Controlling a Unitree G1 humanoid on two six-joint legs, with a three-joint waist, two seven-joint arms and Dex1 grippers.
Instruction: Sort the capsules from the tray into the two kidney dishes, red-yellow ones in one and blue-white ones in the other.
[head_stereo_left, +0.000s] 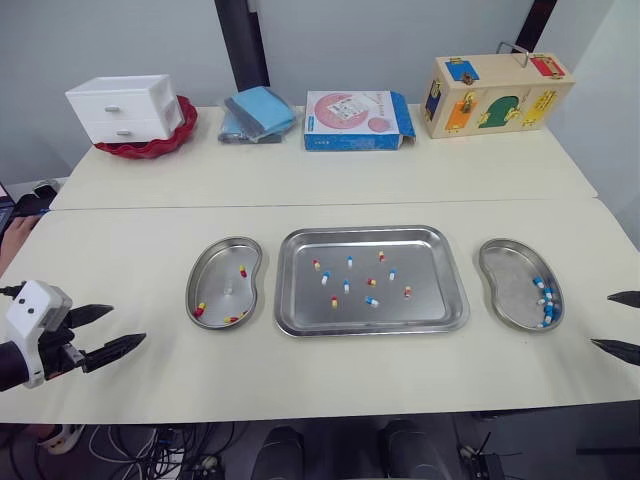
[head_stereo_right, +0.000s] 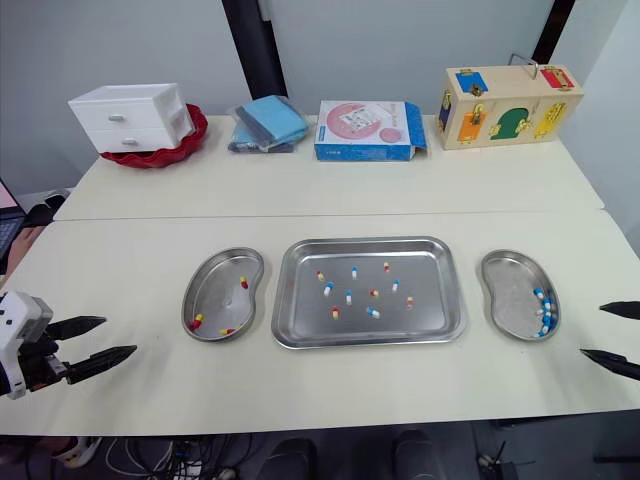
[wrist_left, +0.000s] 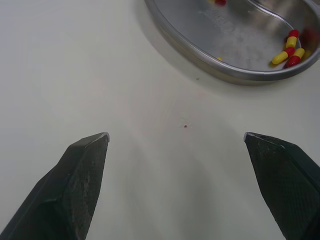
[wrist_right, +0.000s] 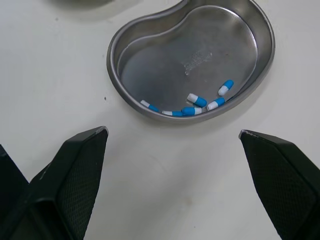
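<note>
Steel tray (head_stereo_left: 432, 250): it lies between the two dishes, with mixed capsules (head_stereo_left: 346, 286) scattered in it, so the sorting is not finished.
Left dish (head_stereo_left: 225, 280): it holds only red-yellow ones (wrist_left: 289, 51), as far as I can see.
Right dish (wrist_right: 165, 65): it holds blue-white ones (wrist_right: 197, 101), gathered at one end.
Left gripper (head_stereo_left: 128, 325): spread wide and empty, over the bare table (head_stereo_left: 130, 230) near the left dish.
Right gripper (wrist_right: 172, 131): spread wide and empty, just outside the right dish.
Risk, grasp: the capsules are small and smooth, so one can slip out or roll on the steel.
Risk, neighbours: some lie close together, so a pinch may push one away or take two colours.
Risk, colour: a wrong drop mixes a dish.
Writing: the box (head_stereo_left: 355, 120) at the back has print, too small to read. The stamp (wrist_left: 220, 22) in the left dish is not readable.
</note>
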